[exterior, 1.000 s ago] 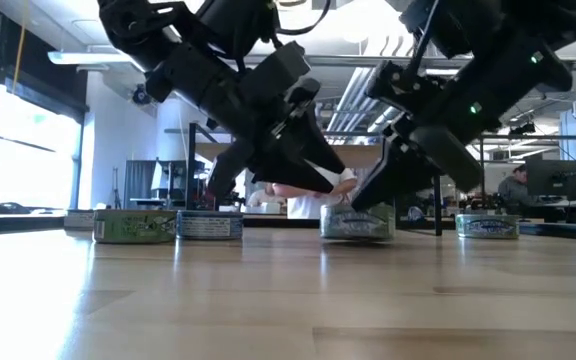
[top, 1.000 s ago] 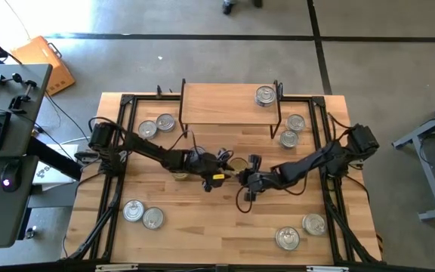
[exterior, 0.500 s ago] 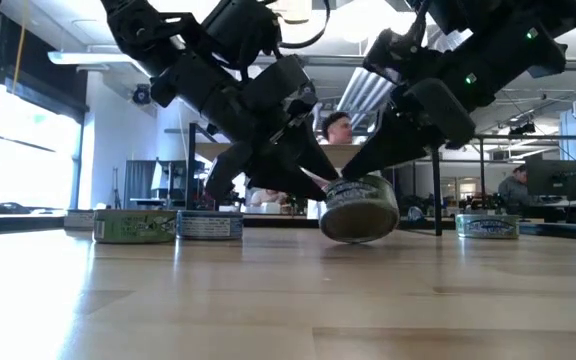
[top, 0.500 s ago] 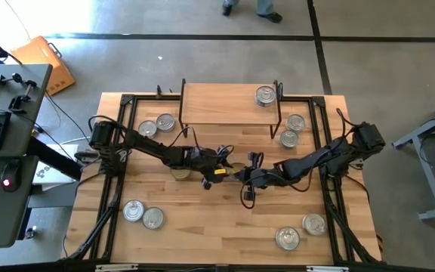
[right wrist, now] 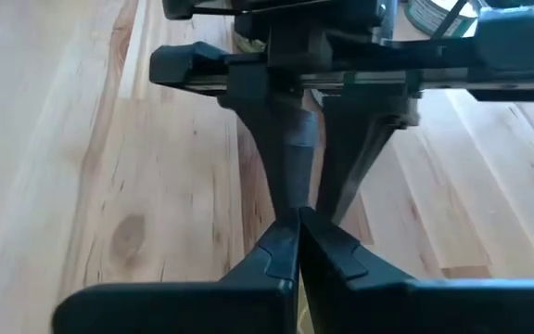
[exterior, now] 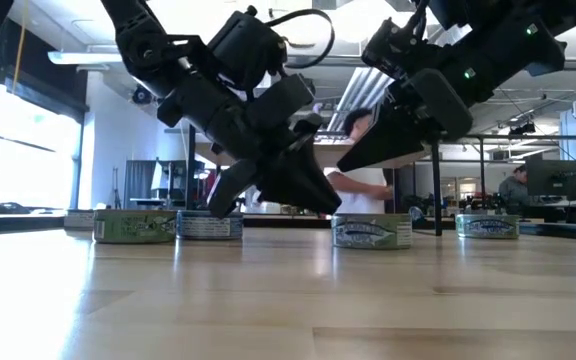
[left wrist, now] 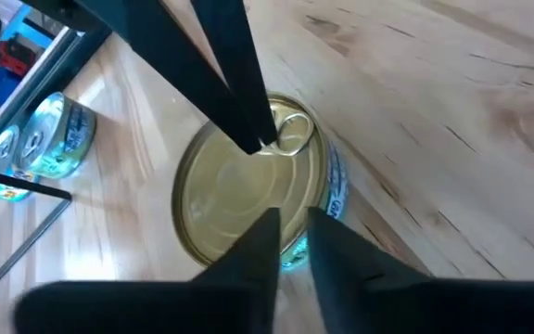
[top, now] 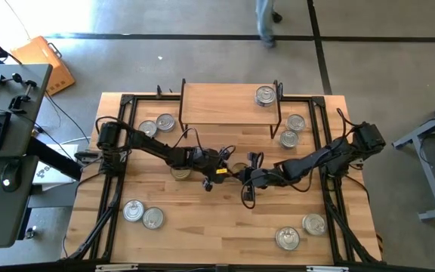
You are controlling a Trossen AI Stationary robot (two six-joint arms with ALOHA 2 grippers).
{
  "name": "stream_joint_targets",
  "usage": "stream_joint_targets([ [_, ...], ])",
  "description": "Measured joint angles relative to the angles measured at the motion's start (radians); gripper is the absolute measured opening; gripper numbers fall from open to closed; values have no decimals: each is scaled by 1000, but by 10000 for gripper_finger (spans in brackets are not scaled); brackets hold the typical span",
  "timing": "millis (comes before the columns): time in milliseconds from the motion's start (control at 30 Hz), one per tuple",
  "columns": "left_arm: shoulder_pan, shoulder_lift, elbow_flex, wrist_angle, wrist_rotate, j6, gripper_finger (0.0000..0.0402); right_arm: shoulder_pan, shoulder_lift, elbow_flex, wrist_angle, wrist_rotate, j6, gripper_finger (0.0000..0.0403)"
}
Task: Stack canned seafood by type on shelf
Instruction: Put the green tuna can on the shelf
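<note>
We have both arms meeting mid-tabletop over one short round gold-lidded tin with a bluish side label point(left wrist: 248, 190), which sits flat on the light wooden tabletop point(top: 202, 219) directly beneath the fingertips. The left gripper point(left wrist: 286, 232) hangs just above the lid with its fingers point(left wrist: 336, 255) only narrowly parted, holding nothing. The right gripper point(right wrist: 297, 227) has its fingers point(right wrist: 272, 255) pressed together, tips raised clear of the lid, and also holds nothing.

We judge this tin rigid and fairly dense for its size, so it should not crush, but the metal lid and glossy label look slick. The low wall gives little height to bite on. We would spread the fingers wider than the lid and close across the side wall, low and level, on opposite sides, not on the ring or rim, where a pinch would likely skate off or tip it.

The small raised shelf with a light wooden top on thin black legs point(top: 217, 106) stands well beyond the fingers, carrying one silver-lidded tin point(top: 265, 95).
</note>
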Motion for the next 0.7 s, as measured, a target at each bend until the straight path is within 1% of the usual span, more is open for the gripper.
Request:
stream_joint_targets([
  [33,0,0,0,1,0,0,16,0,0,0,0,-1,-10,1],
  [100,0,0,0,4,0,-3,5,5,-6,0,0,-1,-29,1],
  [267,0,0,0,2,1,-1,8,39,-79,0,-45,-1,-29,0],
  [400,-4,0,2,5,1,2,3,93,-173,0,-137,-1,47,0],
  [500,-8,0,39,-56,13,24,22,142,-231,0,-195,4,118,0],
  [600,-8,-1,97,-172,85,59,54,192,-262,0,-221,38,163,0],
  [667,-5,-1,124,-215,140,90,76,222,-263,0,-224,82,170,0],
  [700,-3,-1,132,-222,149,109,87,235,-261,0,-227,104,171,0],
])
